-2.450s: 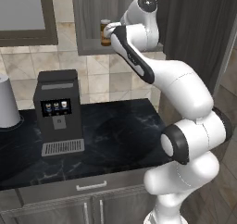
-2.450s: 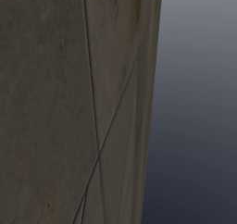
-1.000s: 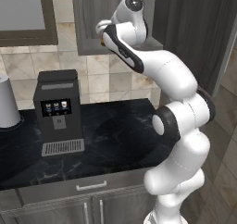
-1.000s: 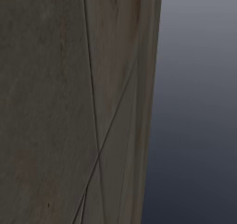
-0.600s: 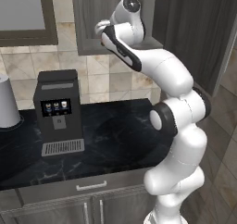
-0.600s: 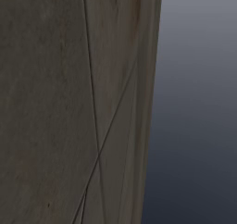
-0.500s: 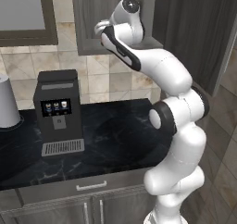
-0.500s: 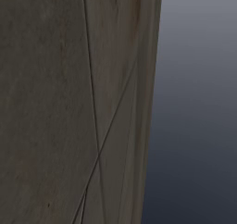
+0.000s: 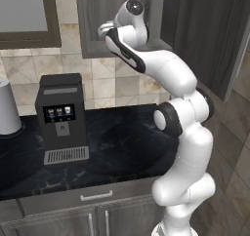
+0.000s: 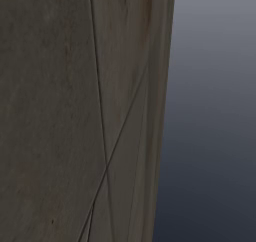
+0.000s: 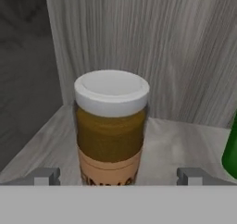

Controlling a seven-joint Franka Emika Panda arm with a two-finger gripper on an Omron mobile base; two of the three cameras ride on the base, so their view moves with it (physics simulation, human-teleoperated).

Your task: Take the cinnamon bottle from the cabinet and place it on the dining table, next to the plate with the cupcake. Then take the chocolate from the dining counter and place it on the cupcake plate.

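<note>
The cinnamon bottle (image 11: 111,126), a brown jar with a pale lid and tan label band, stands upright on the shelf floor of the grey wood-grain cabinet (image 11: 180,140). My gripper (image 11: 118,176) is open, one fingertip (image 11: 44,176) on each side of the jar's base, with a gap on both sides. In the left base view my arm (image 9: 146,59) reaches up into the cabinet niche (image 9: 93,20), and the hand covers the jar there. The dining table, plate, cupcake and chocolate are out of view.
A green object (image 11: 230,149) stands on the same shelf just right of the jar. Below the niche a coffee machine (image 9: 61,118) sits on the black worktop (image 9: 122,142), with a pale cylinder (image 9: 7,108) at far left. A tiled wall (image 10: 75,111) stands close before the right base camera.
The arm has swung left and further into the niche, so the hand now covers the jar in the left base view. The jaws have stayed open.
</note>
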